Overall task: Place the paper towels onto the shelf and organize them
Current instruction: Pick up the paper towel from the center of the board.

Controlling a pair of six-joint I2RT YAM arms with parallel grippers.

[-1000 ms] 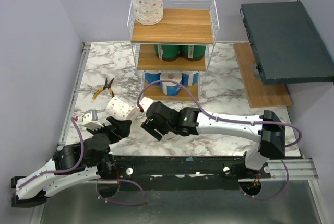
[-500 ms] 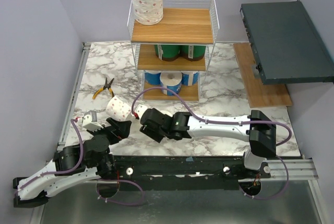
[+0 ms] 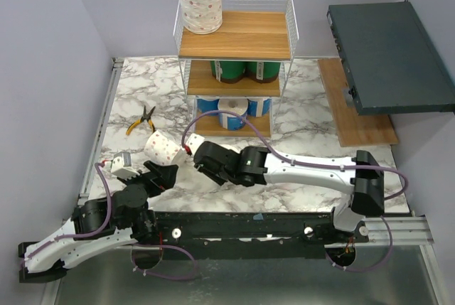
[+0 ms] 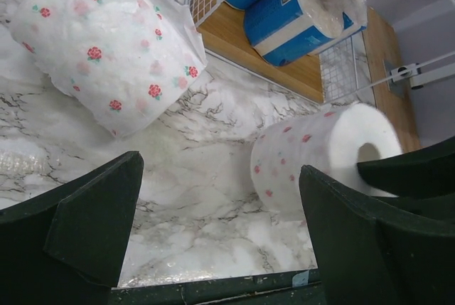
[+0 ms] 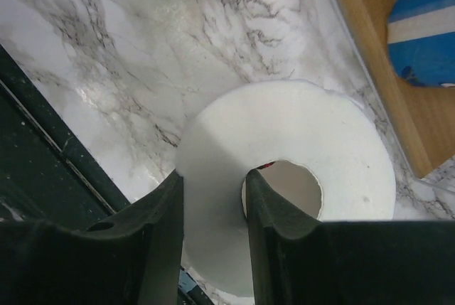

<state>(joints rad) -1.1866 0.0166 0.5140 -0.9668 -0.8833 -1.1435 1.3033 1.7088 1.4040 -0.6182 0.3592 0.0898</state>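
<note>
A white paper towel roll with red dots [image 5: 284, 148] stands on the marble table, its hollow core facing my right wrist camera. My right gripper [image 5: 213, 177] is shut on that roll's wall, one finger inside the core and the other outside. In the top view the right gripper [image 3: 195, 157] hides most of this roll. A second dotted roll [image 3: 162, 148] lies just to its left. My left gripper [image 4: 220, 166] stands open and empty low over the table, short of both rolls [image 4: 106, 42] [image 4: 320, 152]. The shelf [image 3: 249, 35] holds a dotted roll [image 3: 200, 3] on top, green rolls [image 3: 245, 70] on the middle tier and blue rolls [image 3: 206, 104] on the bottom tier.
Yellow-handled pliers [image 3: 141, 120] lie at the left of the table. A dark slab [image 3: 387, 56] sits over a wooden board [image 3: 355, 124] at the right. The shelf's bottom tier [image 5: 377, 49] lies close beyond the held roll.
My right gripper has stayed at the standing roll and its jaws have closed on the roll's wall. The left arm has stayed put.
</note>
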